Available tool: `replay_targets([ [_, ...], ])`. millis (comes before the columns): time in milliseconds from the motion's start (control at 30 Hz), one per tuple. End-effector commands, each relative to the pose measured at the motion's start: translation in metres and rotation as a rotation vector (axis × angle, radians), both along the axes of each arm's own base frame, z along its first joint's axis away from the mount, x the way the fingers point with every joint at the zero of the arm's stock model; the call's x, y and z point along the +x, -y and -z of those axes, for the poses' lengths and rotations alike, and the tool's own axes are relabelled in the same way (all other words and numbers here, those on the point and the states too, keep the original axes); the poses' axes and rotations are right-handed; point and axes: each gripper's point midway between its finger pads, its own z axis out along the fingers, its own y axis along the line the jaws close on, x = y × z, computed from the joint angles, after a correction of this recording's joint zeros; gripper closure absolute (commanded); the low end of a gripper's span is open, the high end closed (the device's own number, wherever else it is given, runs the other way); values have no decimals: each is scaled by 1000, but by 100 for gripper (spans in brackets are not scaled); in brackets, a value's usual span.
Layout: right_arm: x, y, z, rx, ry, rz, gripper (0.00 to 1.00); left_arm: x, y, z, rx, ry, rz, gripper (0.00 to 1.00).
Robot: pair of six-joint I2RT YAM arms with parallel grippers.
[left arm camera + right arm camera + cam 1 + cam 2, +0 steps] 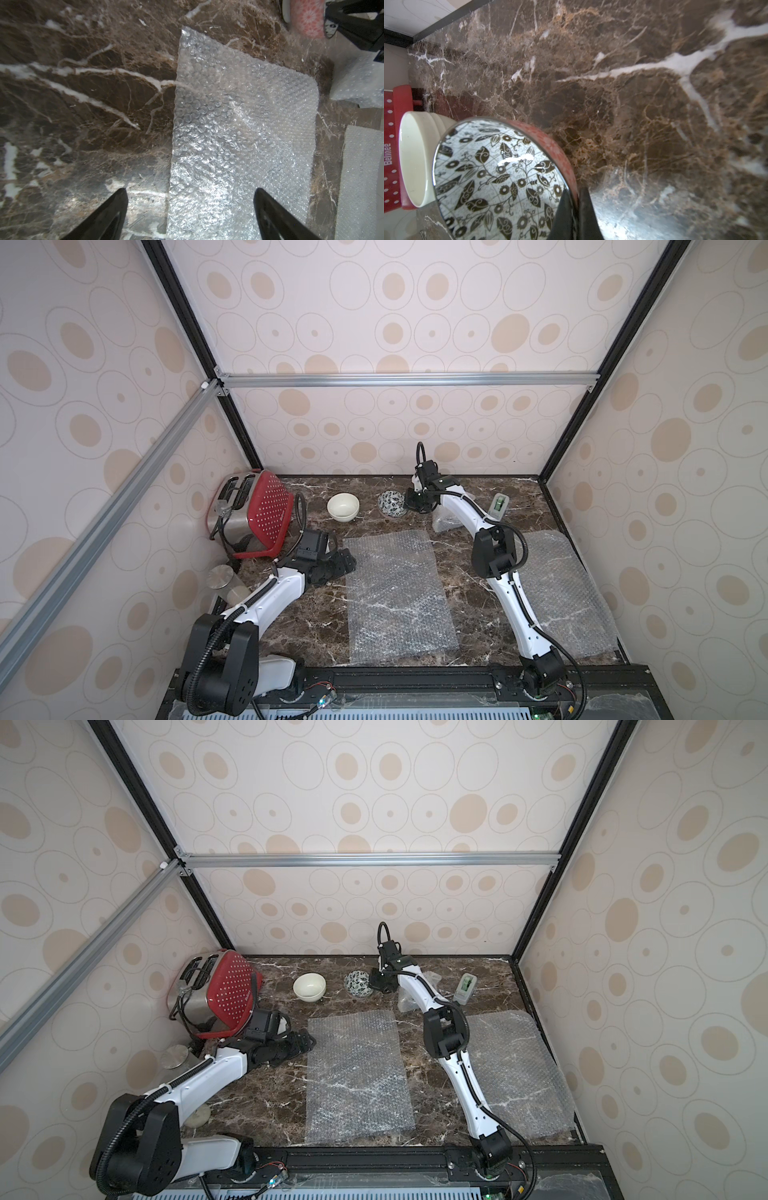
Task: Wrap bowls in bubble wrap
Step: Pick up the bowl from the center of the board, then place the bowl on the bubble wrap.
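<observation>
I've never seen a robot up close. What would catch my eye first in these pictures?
Probably the right end effector, pinched shut on the rim of a leaf-patterned bowl near the back of the marble table. After that, the red, white-dotted toaster in the far left corner, and the clear bubble wrap sheet lying flat in the middle of the table.

My left gripper and right gripper were black; the arms were white-shelled and black-jointed, with ribbed black cables.
</observation>
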Motion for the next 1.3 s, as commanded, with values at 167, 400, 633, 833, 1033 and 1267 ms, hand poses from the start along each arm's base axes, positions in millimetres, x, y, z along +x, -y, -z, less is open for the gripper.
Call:
replay_targets([
  [167,-37,-3,-116,62,108,-132,100,-2,-1,-5,19,14,11,7],
  [400,-127,2,-127,-40,28,-307,100,4,0,-10,6,56,10,7],
  [633,-212,13,-98,-143,-77,-392,100,11,6,-18,-21,98,21,7],
  [833,-254,14,-57,-240,-154,-434,100,13,12,-24,-54,120,40,7],
  [1033,-256,9,-35,-253,-170,-411,100,12,13,-26,-65,126,45,7],
  [1267,-257,0,-13,-339,-167,-429,98,7,11,-27,-59,132,46,7],
])
